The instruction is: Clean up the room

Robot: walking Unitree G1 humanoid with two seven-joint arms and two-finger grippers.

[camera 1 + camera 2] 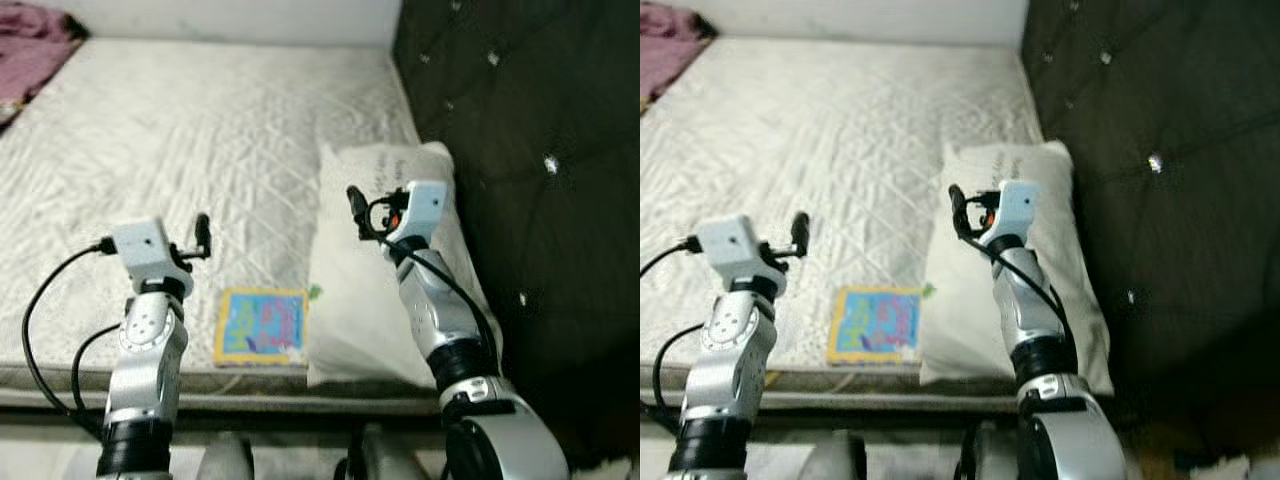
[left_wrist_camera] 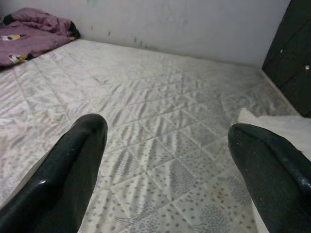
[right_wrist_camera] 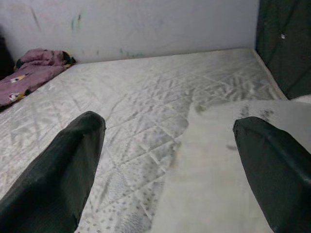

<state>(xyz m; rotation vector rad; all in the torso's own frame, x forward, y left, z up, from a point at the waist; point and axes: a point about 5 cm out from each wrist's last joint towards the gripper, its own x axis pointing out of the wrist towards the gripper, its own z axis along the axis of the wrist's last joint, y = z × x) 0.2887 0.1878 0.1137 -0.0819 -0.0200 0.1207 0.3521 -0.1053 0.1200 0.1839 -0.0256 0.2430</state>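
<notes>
Facing you is a white quilted mattress [image 1: 200, 130]. Your left end effector [image 2: 165, 170] and right end effector [image 3: 167, 165] both hover over it spread wide, holding nothing. A colourful square picture book [image 1: 261, 327] lies at 6 o'clock, just beside the white pillow [image 1: 370, 290]; a crumpled purple blanket [image 1: 35, 50] sits at 10 o'clock.

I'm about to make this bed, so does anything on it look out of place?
Yes. A colourful book lies flat at the near edge of the bare mattress, beside the pillow. A pink blanket sits crumpled in the far corner. Both grippers, left and right, hover open.
</notes>
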